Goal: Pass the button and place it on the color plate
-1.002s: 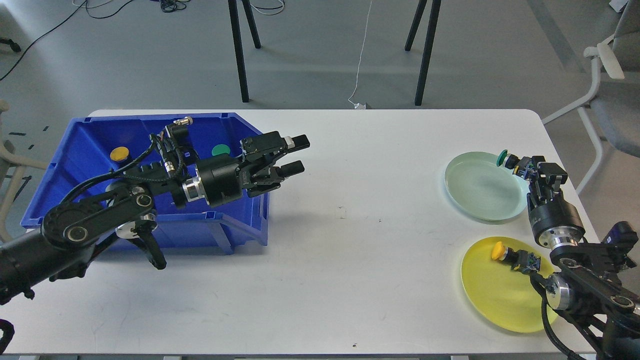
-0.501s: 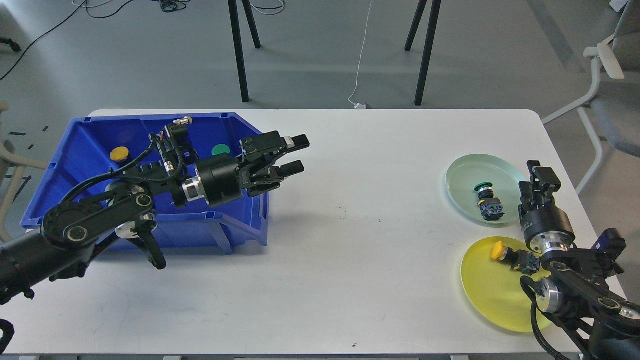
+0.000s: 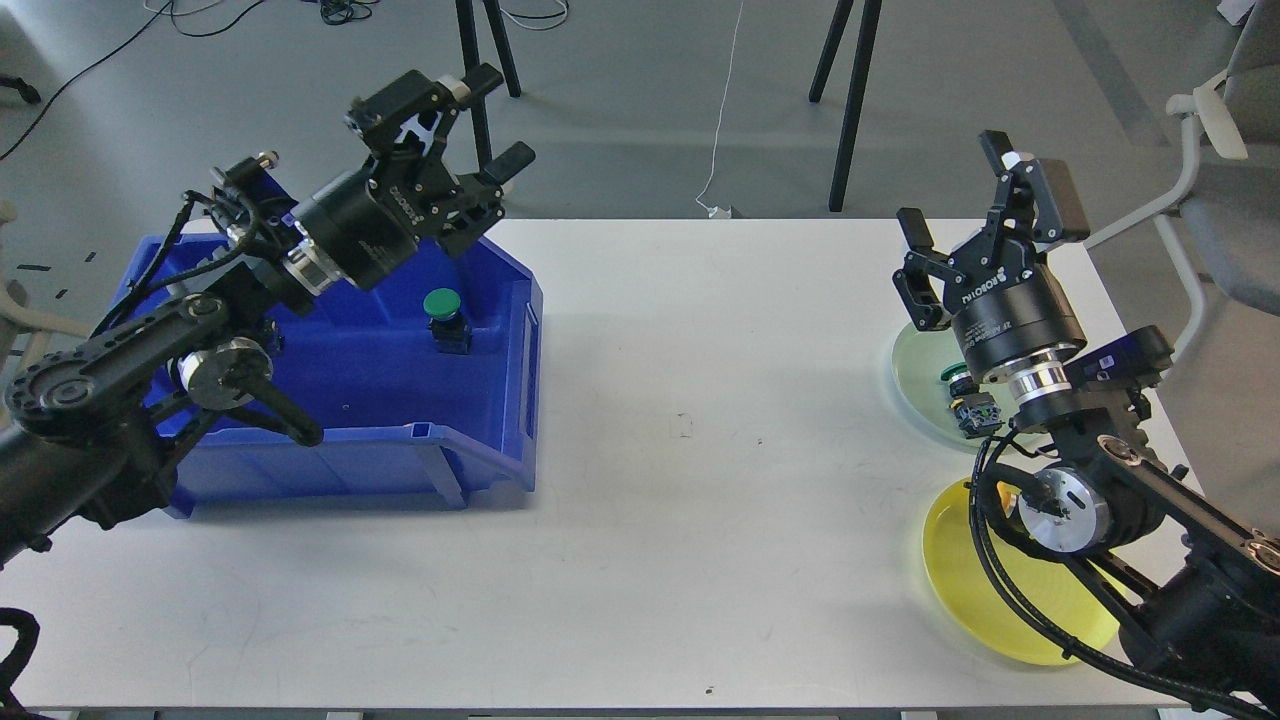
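Observation:
A green-capped button [image 3: 446,315] stands in the blue bin [image 3: 360,440] near its right wall. My left gripper [image 3: 497,125] is open and empty, raised above the bin's back right corner. My right gripper [image 3: 965,195] is open and empty, raised above the pale green plate [image 3: 915,385]. A green button [image 3: 968,400] lies on that plate, partly hidden by my right arm. The yellow plate [image 3: 990,600] lies nearer, at the front right; my right arm covers much of it and the yellow button on it is hidden.
Black stand legs [image 3: 480,110] and a white cable [image 3: 722,120] are on the floor behind the table. A chair [image 3: 1215,170] stands at the far right. The white table [image 3: 700,420] lies between bin and plates.
Both arms have lifted. The left gripper rose from beside the bin's right wall to above its back. The right gripper let go of the green button onto the pale green plate, then rose.

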Available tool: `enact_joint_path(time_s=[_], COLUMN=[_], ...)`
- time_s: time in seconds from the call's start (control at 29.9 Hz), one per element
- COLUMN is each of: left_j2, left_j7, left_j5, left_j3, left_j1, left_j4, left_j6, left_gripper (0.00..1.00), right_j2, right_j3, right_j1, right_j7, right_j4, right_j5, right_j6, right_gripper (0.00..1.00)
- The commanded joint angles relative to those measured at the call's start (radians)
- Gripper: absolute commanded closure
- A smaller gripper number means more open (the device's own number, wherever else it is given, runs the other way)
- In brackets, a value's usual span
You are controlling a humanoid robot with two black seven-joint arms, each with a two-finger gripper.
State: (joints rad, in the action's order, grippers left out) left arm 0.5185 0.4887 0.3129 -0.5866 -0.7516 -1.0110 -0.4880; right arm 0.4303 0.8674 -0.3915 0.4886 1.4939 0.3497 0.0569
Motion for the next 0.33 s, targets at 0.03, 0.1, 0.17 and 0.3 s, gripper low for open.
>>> enact_joint_path(time_s=[0.03, 0.1, 0.17, 0.3], left_j2=[-0.018, -0.028, -0.044, -0.063], left_j7=[0.0, 0.0, 0.0, 0.0], left_j5=[-0.155, -0.155, -0.153, -0.146], left_j3=[-0.009, -0.007, -0.005, 0.002], left_j1=[0.023, 0.035, 0.046, 0.041], left_j4=[0.101, 0.109, 0.109, 0.108], left_j6=[-0.001, -0.001, -0.001, -0.001], left_gripper=[0.17, 0.17, 0.16, 0.16], right_j2=[-0.016, -0.025, -0.028, -0.033], right_j3=[-0.007, -0.002, 0.002, 0.082], right_j1=[-0.041, -0.036, -0.029, 0.057], right_j7=[0.0, 0.0, 0.0, 0.0], right_j4=[-0.035, -0.047, -0.047, 0.005], right_j5=[-0.04, -0.04, -0.047, -0.054], right_j6=[-0.132, -0.129, -0.127, -0.141], right_gripper=[0.01, 0.01, 0.01, 0.01])
